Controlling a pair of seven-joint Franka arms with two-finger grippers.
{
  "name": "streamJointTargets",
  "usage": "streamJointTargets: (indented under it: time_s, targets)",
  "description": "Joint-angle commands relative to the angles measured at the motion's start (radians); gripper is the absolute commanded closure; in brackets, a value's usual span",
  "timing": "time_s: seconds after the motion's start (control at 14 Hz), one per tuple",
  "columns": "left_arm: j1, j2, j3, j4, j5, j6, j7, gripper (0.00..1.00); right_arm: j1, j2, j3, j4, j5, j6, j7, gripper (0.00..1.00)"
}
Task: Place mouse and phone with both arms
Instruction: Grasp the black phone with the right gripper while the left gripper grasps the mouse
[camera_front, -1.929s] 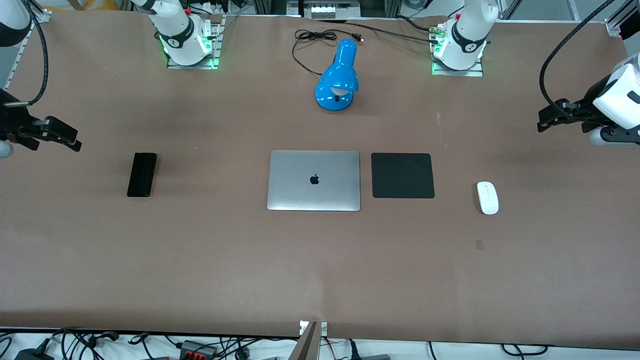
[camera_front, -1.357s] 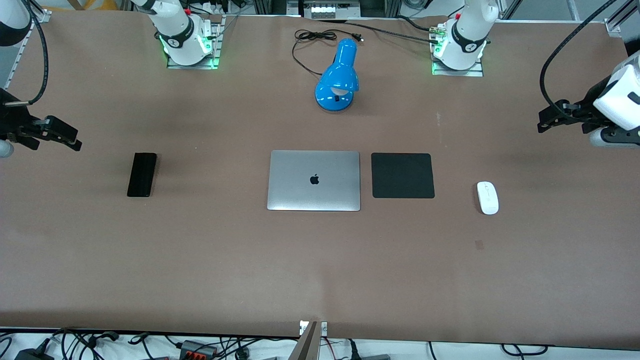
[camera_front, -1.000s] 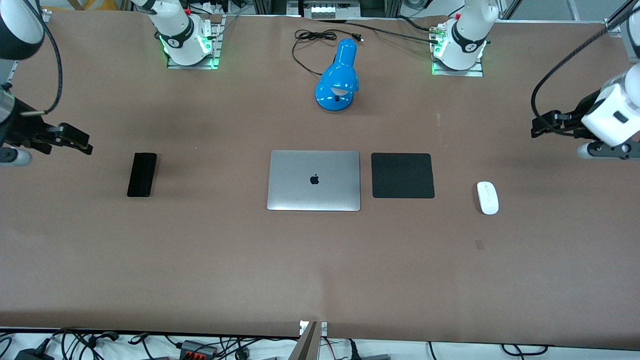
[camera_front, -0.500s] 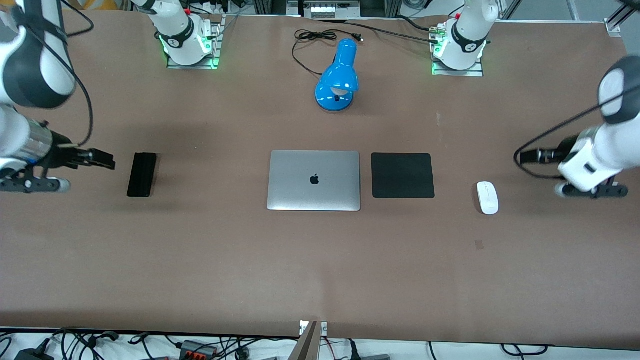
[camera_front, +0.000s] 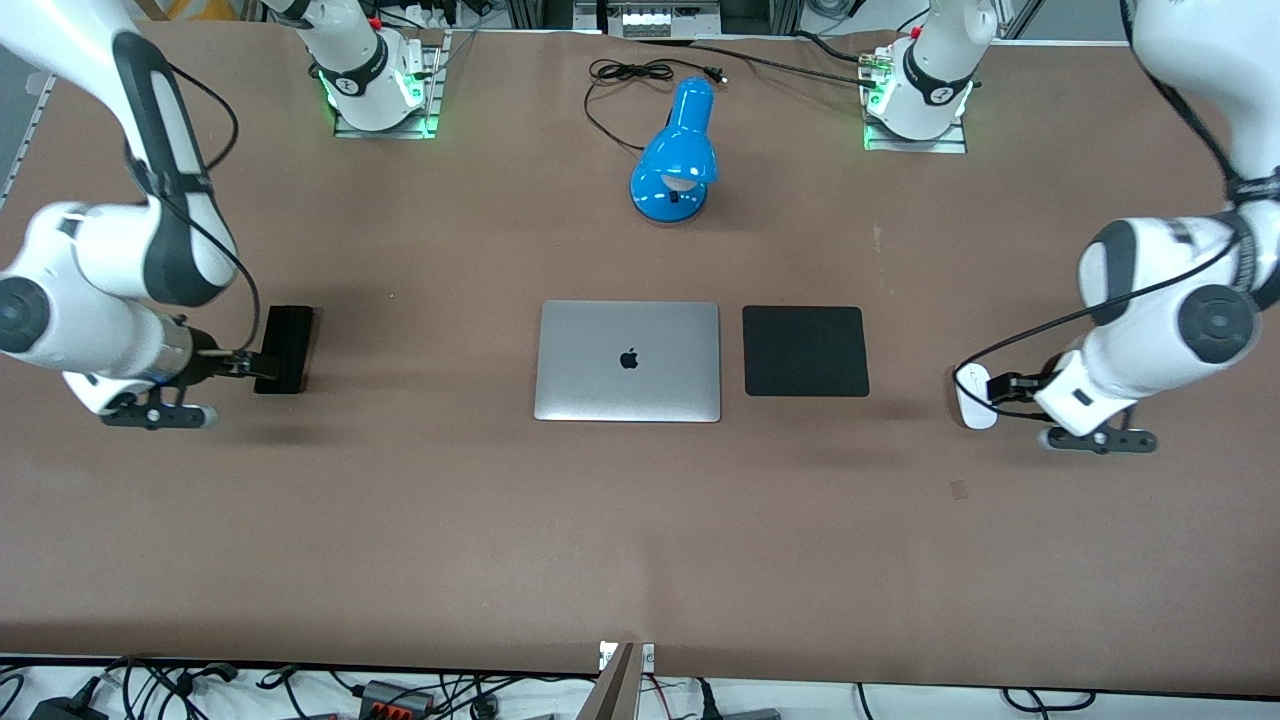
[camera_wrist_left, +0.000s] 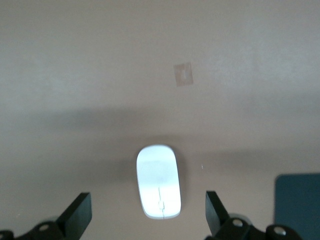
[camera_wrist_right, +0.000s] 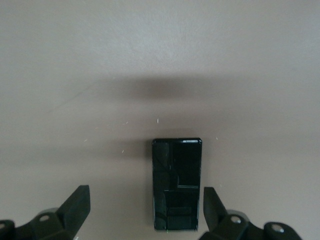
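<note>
Both tools hang spread wide over their targets, neither one pinching anything. At the right-centre of the front view the left tool (camera_front: 985, 388) sits over the small white oval computer mouse (camera_front: 970, 402), which lies on the brown paper-covered desk (camera_front: 640, 520) toward the left arm's end, beside the square black mat (camera_front: 805, 351) but apart from it. In the left wrist view the white mouse (camera_wrist_left: 158, 181) lies low in the frame, between the two black fingers (camera_wrist_left: 77, 214). At the left-centre of the front view the right tool (camera_front: 245, 365) hangs at the edge of the slim black rectangular smartphone (camera_front: 284, 348), toward the right arm's end, well apart from the closed silver laptop (camera_front: 628, 360). The right wrist view shows this phone (camera_wrist_right: 176, 184) lengthwise between the open fingers (camera_wrist_right: 75, 206). My reading: the approach step is in hand; next, each tool should descend straight, straddle its item, then close on the sides.
</note>
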Motion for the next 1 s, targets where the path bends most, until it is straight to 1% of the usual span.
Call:
streamJointTargets:
  time_s: [0.0, 0.07, 0.36, 0.5, 0.57, 0.64, 0.71, 0.79, 0.93]
  targets:
    - [0.014, 0.018, -0.004, -0.105, 0.018, 0.184, 0.018, 0.0, -0.015, 0.019, 0.004, -0.075, -0.015, 0.11, -0.001, 0.0]
    - [0.016, 0.041, -0.004, -0.119, 0.018, 0.235, 0.018, 0.0, -0.014, 0.016, 0.004, -0.113, -0.017, 0.148, -0.004, 0.0]
    - [0.046, 0.07, -0.006, -0.209, 0.018, 0.365, 0.02, 0.0, -0.034, 0.032, -0.009, -0.192, -0.017, 0.184, -0.001, 0.0]
    - [0.048, 0.083, -0.006, -0.243, 0.018, 0.442, 0.02, 0.0, -0.04, 0.044, -0.011, -0.212, -0.017, 0.202, -0.002, 0.0]
    - [0.048, 0.09, -0.006, -0.252, 0.018, 0.457, 0.017, 0.0, -0.042, 0.047, -0.011, -0.213, -0.017, 0.212, -0.004, 0.0]
    - [0.048, 0.102, -0.006, -0.249, 0.018, 0.461, 0.017, 0.04, -0.045, 0.052, -0.011, -0.216, -0.017, 0.212, -0.004, 0.0]
    - [0.046, 0.112, -0.007, -0.245, 0.018, 0.471, 0.011, 0.06, -0.051, 0.055, -0.011, -0.221, -0.017, 0.212, -0.004, 0.0]
    - [0.046, 0.113, -0.009, -0.246, 0.018, 0.487, 0.006, 0.11, -0.051, 0.065, -0.012, -0.224, -0.017, 0.212, -0.004, 0.0]
    - [0.046, 0.11, -0.012, -0.245, 0.018, 0.487, 0.003, 0.37, -0.051, 0.078, -0.017, -0.224, -0.018, 0.212, -0.005, 0.0]
